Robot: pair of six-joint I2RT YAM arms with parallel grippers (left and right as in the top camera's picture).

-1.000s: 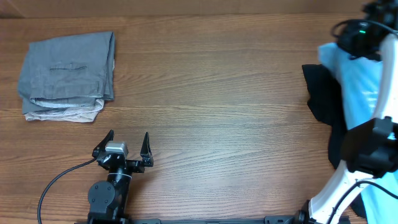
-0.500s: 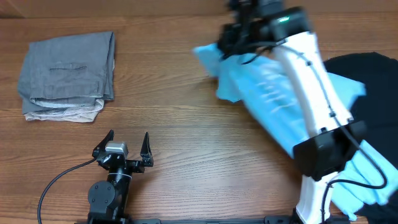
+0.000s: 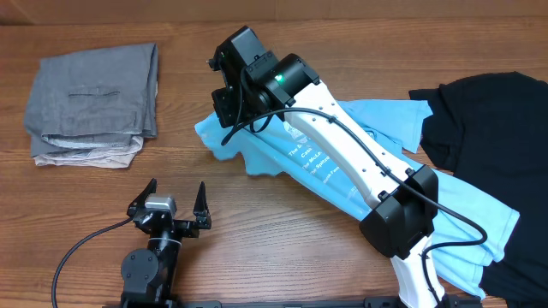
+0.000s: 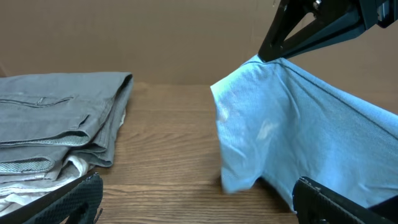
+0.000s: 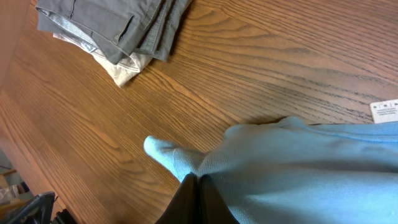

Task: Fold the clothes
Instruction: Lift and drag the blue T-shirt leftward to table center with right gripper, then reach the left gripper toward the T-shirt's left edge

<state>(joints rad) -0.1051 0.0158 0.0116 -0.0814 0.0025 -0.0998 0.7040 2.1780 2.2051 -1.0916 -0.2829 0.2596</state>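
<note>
The light blue T-shirt (image 3: 377,128) with white lettering lies stretched diagonally across the table, from the centre to the front right. My right gripper (image 3: 226,109) is shut on its left edge and holds that edge raised, with cloth hanging down from it. In the right wrist view the gripper (image 5: 198,182) has both fingers pressed together on the blue fabric (image 5: 298,168). The black garment (image 3: 479,111) lies at the far right, partly under the shirt. My left gripper (image 3: 177,193) rests open near the front left and holds nothing. In the left wrist view, the left gripper (image 4: 199,205) faces the hanging shirt (image 4: 292,124).
Folded grey trousers (image 3: 94,90) sit on a beige garment (image 3: 86,156) at the back left. They also show in the left wrist view (image 4: 56,118) and the right wrist view (image 5: 118,25). A black cable (image 3: 73,252) trails from the left gripper.
The right arm swept from the far right to the table's centre, dragging the blue T-shirt leftward. The black garment now lies less covered at the right. The left arm has not moved.
</note>
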